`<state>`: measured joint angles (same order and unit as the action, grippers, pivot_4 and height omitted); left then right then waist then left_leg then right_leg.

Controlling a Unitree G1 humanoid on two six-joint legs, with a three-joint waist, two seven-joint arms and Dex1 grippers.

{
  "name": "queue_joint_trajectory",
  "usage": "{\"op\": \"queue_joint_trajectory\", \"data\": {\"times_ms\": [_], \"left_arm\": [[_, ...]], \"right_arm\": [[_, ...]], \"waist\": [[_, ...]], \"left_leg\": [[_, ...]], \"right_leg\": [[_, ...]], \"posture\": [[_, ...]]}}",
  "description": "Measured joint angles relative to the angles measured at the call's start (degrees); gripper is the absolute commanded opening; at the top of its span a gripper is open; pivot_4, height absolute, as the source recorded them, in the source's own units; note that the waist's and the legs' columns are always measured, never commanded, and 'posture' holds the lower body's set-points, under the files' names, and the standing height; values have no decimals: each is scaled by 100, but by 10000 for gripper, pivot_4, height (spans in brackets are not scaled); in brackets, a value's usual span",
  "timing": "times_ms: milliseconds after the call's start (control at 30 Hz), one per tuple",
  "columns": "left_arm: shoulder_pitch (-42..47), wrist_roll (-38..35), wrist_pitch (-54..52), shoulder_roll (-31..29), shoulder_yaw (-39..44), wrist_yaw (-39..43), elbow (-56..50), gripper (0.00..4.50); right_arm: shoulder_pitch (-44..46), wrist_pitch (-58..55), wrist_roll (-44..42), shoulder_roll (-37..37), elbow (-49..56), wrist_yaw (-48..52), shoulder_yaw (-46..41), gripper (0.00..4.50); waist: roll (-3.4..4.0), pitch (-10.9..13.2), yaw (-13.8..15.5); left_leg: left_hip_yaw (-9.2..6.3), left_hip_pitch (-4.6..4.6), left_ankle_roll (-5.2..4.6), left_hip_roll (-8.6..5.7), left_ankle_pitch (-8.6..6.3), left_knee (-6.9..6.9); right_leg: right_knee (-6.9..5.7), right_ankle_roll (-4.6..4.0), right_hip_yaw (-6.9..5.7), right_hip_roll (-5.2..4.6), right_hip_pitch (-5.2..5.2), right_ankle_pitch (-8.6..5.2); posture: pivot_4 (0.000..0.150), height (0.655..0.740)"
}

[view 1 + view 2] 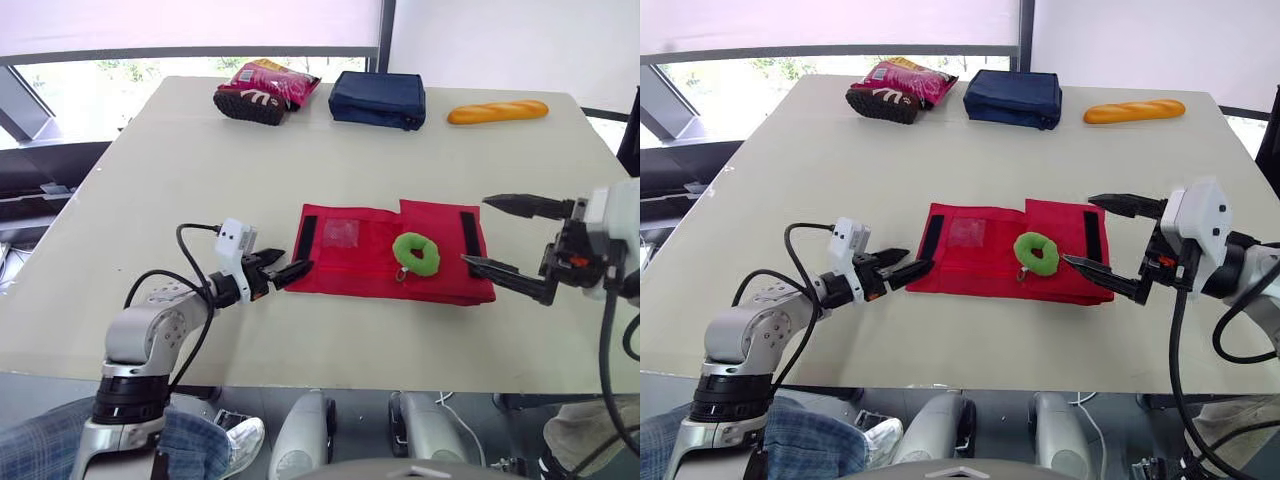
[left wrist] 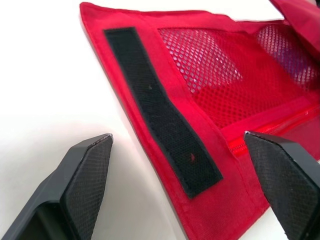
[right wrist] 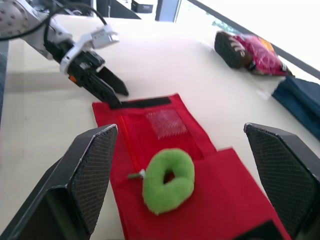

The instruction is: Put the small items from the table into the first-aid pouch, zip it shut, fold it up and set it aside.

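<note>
A pale table (image 1: pixel 150 200) stood beside a bright window and took up most of the head views. Low in the left of the frame, the left gripper (image 1: pixel 295 272) sat down at table level. Its fingers were parted on either side of the near-left corner of the red pouch (image 1: pixel 370 265), just by the black fastening strip (image 2: pixel 160 120), and held nothing. At the right edge of the frame the right gripper (image 1: pixel 500 238) hung with its jaws spread wide and empty, just beside the pouch's right end.

The pouch lay opened flat in the middle of the frame. A green ring (image 1: pixel 416 253) rested loose on top of it, right of the mesh pocket (image 1: pixel 342 234). What the pocket held could not be told. The zip (image 2: pixel 270 130) ran along below the mesh.

Further back, along the top of the frame, were a snack bag (image 1: pixel 268 88), a navy bag (image 1: pixel 378 98) and a bread loaf (image 1: pixel 497 111), all well apart from the pouch.

The risk, as I judged it, was the loose ring. If the left fingers pinched the corner and lifted or folded the fabric first, the ring would probably roll off, or be trapped outside the zip. A shallow pinch on one layer could also drag the whole pouch across the smooth table.
</note>
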<state>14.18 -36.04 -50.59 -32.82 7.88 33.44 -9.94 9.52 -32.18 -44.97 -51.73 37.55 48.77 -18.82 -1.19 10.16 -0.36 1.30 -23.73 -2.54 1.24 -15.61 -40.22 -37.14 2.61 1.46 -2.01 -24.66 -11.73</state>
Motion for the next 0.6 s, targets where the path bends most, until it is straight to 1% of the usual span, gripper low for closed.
{"op": "queue_joint_trajectory", "data": {"times_ms": [167, 200, 233, 267, 333, 367, 400, 433, 500, 567, 600], "left_arm": [[175, -95, -456, 43, 1, -78, -15, 45000], [220, -157, -578, 99, 57, -107, -7, 45000], [390, -329, -917, 273, 114, -149, 40, 45000], [397, -344, -932, 285, 115, -149, 42, 45000], [559, -611, -1341, 546, 285, -250, 128, 45000], [578, -661, -1393, 561, 288, -257, 136, 42361], [637, -798, -1584, 657, 423, -313, 209, 40777], [787, -955, -1891, 846, 657, -446, 416, 37995], [905, -1106, -2171, 980, 866, -588, 680, 27473], [968, -1146, -2314, 1001, 967, -657, 843, 19248], [995, -1149, -2370, 1012, 1008, -702, 917, 13127]], "right_arm": [[131, -25, -22, 0, -2, -25, 69, 43365], [154, -25, -21, 0, -9, -33, 85, 43365], [243, -25, -17, 0, -20, -39, 175, 43365], [252, -25, -17, 0, -20, -39, 183, 43365], [339, -25, -12, 1, -18, -50, 257, 43365], [342, -25, -13, 1, -16, -50, 260, 44407], [367, -25, -6, 3, -20, -63, 283, 45000], [489, -25, 8, 29, -21, -97, 389, 45000], [569, -22, 24, 46, 0, -142, 496, 45000], [598, -22, 49, 67, -1, -165, 570, 45000], [617, -20, 57, 98, -2, -172, 610, 45000]], "waist": [[17, -11, 4], [19, -12, 6], [19, -13, 35], [19, -13, 40], [19, -12, 81], [18, -12, 92], [18, -13, 111], [20, -13, 122], [18, -12, 121], [17, -12, 115], [16, -11, 112]], "left_leg": [[1, 3, 0, -1, 0, 0], [1, 3, 0, -2, 0, 0], [0, 2, 0, -4, 0, 0], [0, 2, 0, -5, 0, 0], [-1, 0, 0, -8, 0, -1], [-2, 0, 0, -8, 0, 0], [-2, 0, 0, -9, 0, -1], [-4, -1, 0, -10, 0, -1], [-7, -2, 0, -12, 0, -2], [-5, -3, 0, -12, 0, -2], [-6, -3, 0, -12, 0, -2]], "right_leg": [[-3, 0, 1, 0, 2, 0], [-3, 1, 1, -1, 2, 0], [-3, 3, 0, -1, 2, 1], [-2, 3, 0, -2, 3, 1], [-2, 10, 1, -4, 2, 6], [-1, 15, 0, -4, 3, 9], [-2, 16, 0, -4, 4, 10], [-2, 17, -1, -5, 3, 11], [-2, 17, -4, -4, 4, 11], [-2, 17, -3, -4, 3, 11], [-2, 16, -3, -4, 2, 11]], "posture": [[1500, 7164], [1500, 7164], [1500, 7164], [1500, 7164], [1500, 7164], [1500, 7164], [1500, 7164], [1500, 7164], [1500, 7164], [1500, 7164], [1500, 7164]]}}
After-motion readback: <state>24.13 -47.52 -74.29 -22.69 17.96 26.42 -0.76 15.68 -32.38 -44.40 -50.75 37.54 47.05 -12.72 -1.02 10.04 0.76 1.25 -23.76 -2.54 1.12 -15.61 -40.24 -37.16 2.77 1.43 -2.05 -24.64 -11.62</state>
